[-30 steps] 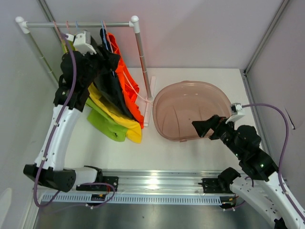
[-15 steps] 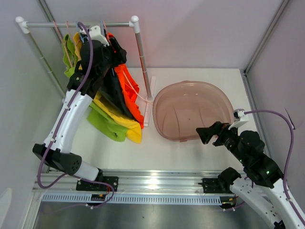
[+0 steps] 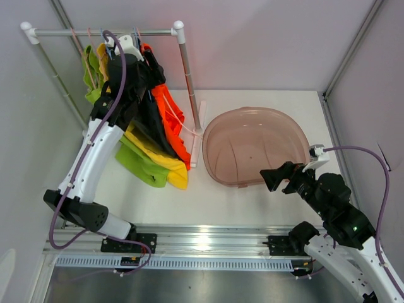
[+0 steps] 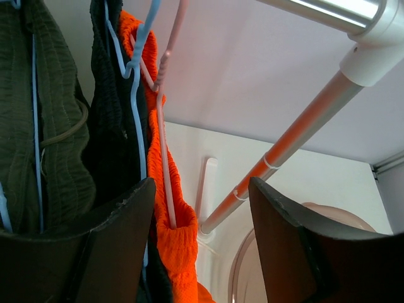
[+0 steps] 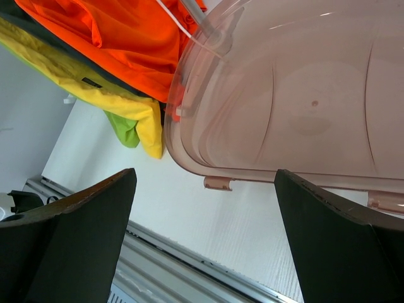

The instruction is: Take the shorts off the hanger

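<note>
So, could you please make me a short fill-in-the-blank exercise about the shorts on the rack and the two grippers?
1. The shorts nearest the rack's right post are ___.
2. Their hanger, seen from the left wrist, is ___.
3. The left gripper and the right gripper are both ___.

Missing words: orange; pink; open.

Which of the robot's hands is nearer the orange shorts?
Left. The left hand is up at the rail, right by the orange shorts. The right hand is far off, at the near rim of the tub.
</note>
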Motion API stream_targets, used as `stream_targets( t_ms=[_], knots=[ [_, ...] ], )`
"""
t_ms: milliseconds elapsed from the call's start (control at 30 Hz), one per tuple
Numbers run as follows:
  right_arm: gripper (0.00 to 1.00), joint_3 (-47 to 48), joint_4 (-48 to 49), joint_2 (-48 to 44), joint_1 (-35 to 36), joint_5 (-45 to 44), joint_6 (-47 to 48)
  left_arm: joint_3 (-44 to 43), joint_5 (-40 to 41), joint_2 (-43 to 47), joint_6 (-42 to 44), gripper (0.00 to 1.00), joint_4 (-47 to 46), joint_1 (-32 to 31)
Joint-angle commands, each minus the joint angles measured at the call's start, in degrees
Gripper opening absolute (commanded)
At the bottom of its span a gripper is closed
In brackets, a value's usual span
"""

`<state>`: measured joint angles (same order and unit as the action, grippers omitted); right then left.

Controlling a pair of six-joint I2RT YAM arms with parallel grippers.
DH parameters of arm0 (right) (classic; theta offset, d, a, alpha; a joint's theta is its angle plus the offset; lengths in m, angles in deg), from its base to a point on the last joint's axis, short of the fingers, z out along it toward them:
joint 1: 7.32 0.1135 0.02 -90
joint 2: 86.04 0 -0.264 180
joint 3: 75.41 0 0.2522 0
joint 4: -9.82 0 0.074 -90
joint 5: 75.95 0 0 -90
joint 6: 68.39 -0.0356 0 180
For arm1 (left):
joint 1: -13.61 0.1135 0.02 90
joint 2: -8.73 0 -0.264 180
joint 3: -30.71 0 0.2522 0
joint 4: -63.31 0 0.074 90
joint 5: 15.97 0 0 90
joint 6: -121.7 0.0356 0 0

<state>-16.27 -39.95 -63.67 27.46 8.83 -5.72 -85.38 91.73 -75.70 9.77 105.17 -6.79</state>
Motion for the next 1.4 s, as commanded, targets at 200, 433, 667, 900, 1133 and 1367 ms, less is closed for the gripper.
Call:
stream_targets(
  t_ms=[200,433,667,900,1133,1367],
  knots=[
    [0.99,1.5,0.1,-0.7,0.3,-1.1,0.6,0.3,1.3,-1.0,1.2,0.68,-1.6,-0.6],
    [0.99,1.5,0.1,-0.7,0.3,-1.0,0.5,-0.2,2.7,-3.1,1.8,0.68,-2.4,-0.6],
    [0.99,1.2,0.1,-0.7,0.3,-0.7,0.4,-4.3,5.9,-7.7,3.0,0.69,-3.3,-0.5],
    [0.99,0.7,0.4,-0.7,0.3,-1.0,0.3,-16.5,7.3,-15.8,4.4,0.69,-0.2,-0.3],
    [0.99,0.8,0.6,-0.2,0.4,-1.0,0.3,-24.5,7.7,-20.4,5.2,0.41,2.0,0.3],
    [0.99,0.5,0.9,-0.1,0.4,-1.0,0.5,-24.1,7.7,-20.8,5.0,0.29,3.5,1.7]
  ],
)
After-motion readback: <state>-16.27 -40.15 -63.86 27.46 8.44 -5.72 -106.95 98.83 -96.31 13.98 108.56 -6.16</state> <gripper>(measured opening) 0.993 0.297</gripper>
